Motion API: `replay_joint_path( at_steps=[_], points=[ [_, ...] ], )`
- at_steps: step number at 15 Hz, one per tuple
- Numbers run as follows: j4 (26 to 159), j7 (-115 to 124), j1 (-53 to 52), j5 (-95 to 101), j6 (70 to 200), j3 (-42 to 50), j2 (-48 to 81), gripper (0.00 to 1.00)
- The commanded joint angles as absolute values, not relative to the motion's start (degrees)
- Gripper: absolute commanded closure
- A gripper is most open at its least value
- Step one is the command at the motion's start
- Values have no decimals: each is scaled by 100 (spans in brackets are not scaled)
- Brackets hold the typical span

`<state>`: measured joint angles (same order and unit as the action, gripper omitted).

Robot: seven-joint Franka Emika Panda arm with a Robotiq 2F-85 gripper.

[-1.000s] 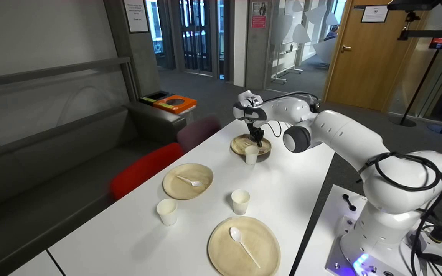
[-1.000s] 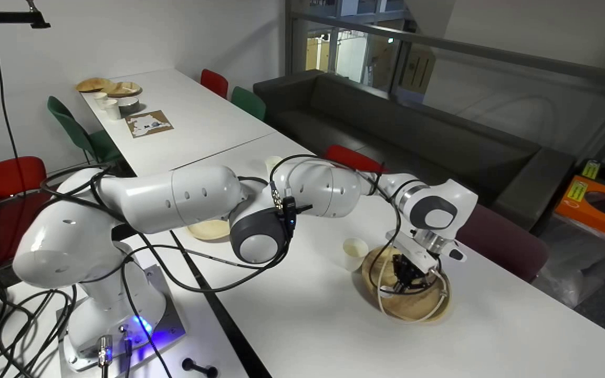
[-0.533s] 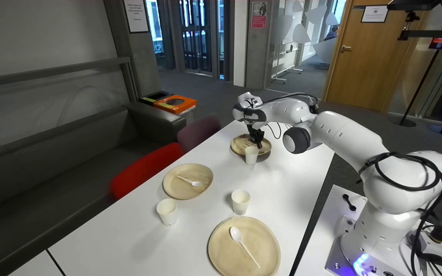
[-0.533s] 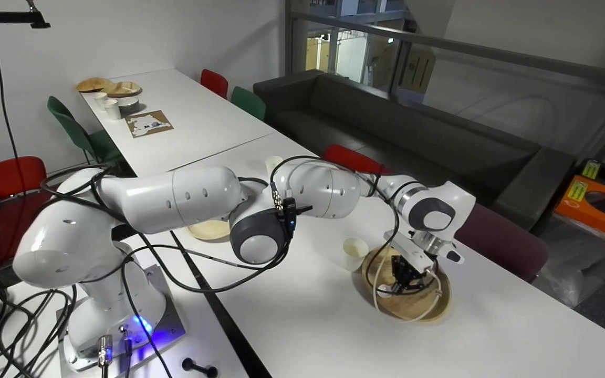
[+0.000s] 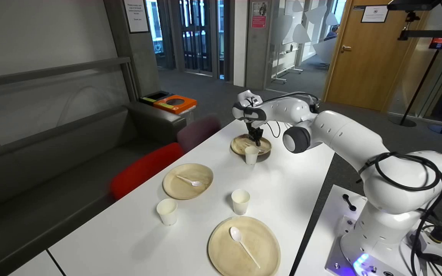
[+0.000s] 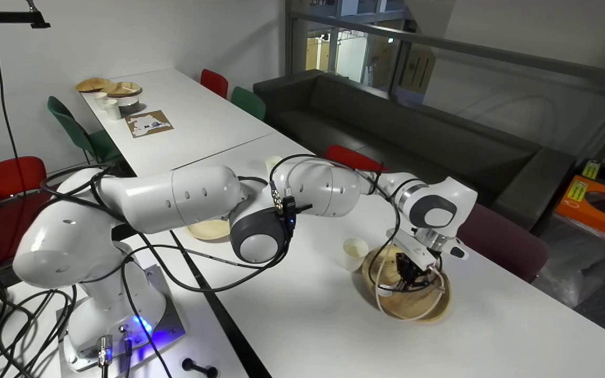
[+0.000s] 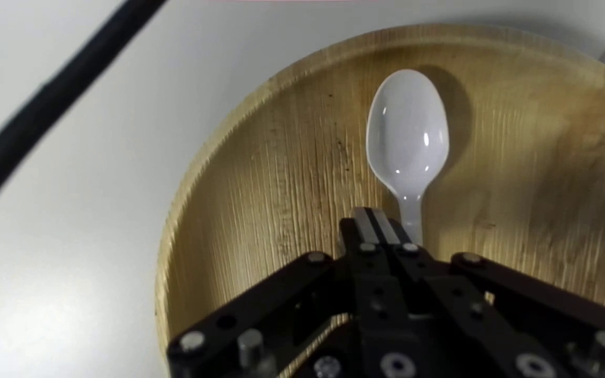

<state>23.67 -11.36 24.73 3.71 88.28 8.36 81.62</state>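
Lying within the brown plate (image 7: 281, 173), the white spoon (image 7: 407, 131) leaves a strip of bare plate between its bowl and the raised rim. My jaws are pressed together over the plate, just beside the spoon's handle; I cannot tell whether they touch it. In both exterior views an upright pale cup (image 5: 251, 156) stands just beside that rim. The white desk (image 6: 518, 320) shows narrowly toward the edge by a maroon chair (image 6: 502, 241), more broadly on the opposite side.
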Motion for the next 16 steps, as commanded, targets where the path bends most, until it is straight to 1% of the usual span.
replay_joint_path(
  at_steps=[1,10,16],
  points=[
    [2550,-950,2486,303,8996,815,7948,100],
    [2532,-84,2487,236,9593,805,8031,100],
    [2577,390,2475,160,9755,775,8072,100]
  ],
)
